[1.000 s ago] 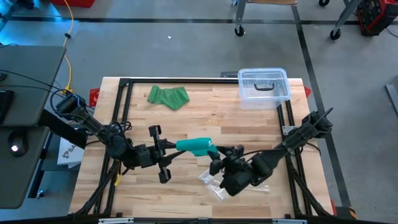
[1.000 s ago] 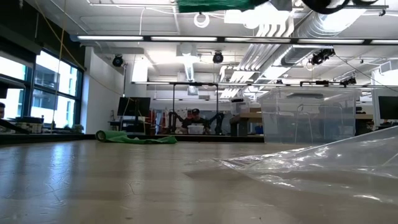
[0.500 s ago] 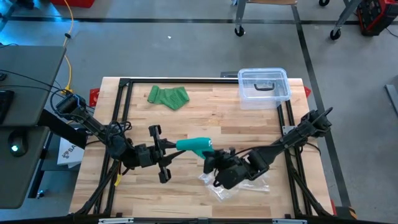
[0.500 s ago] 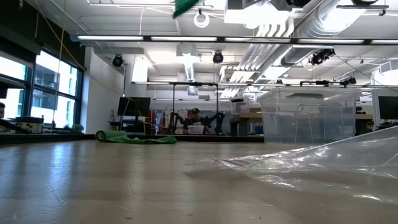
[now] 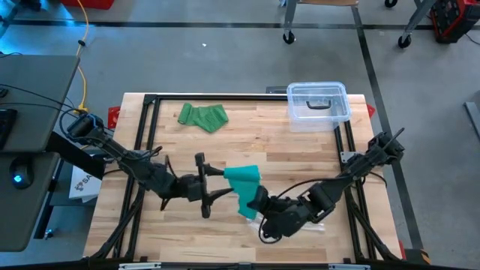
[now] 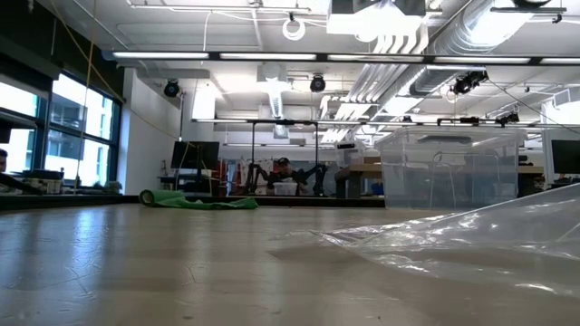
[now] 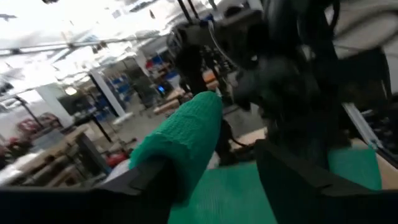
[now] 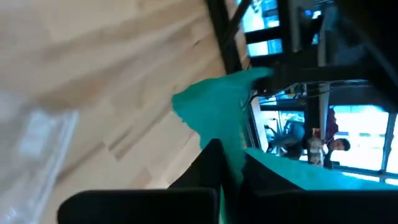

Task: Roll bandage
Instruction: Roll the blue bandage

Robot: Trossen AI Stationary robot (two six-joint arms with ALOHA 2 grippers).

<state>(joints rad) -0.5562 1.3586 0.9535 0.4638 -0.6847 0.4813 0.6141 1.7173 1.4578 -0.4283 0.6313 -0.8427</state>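
Handing over mid-air, above the table [image 5: 300, 150] centre. Right gripper [image 5: 255, 202] pinched tight on the bandage [image 5: 244, 182], fabric caught between its fingers [image 8: 211, 165]. Left gripper [image 5: 217, 182] spread wide just beside the roll, gripping nothing; one finger [image 7: 292, 171] free of the cloth, the other lying along the roll.

To do this well, by my reading: keep the right pinch firm and steady, bring the left in again on the rolled end, not the loose flap. Take up slack before turning, or the layers wind unevenly. Keep both grips close so the free length stays short.

Bandage itself: teal, crepe-textured, partly wound. Thick rolled end [image 7: 186, 134] pointing towards the left arm; loose flat sheet hanging from the right pinch. Edges a little ragged, not squared. Held clear of the wood, near the plastic wrapper [image 5: 315, 223] lying below the right arm.

A second green cloth [image 5: 202, 116] lying well apart at the far side, well left of the clear box [image 5: 319, 105].
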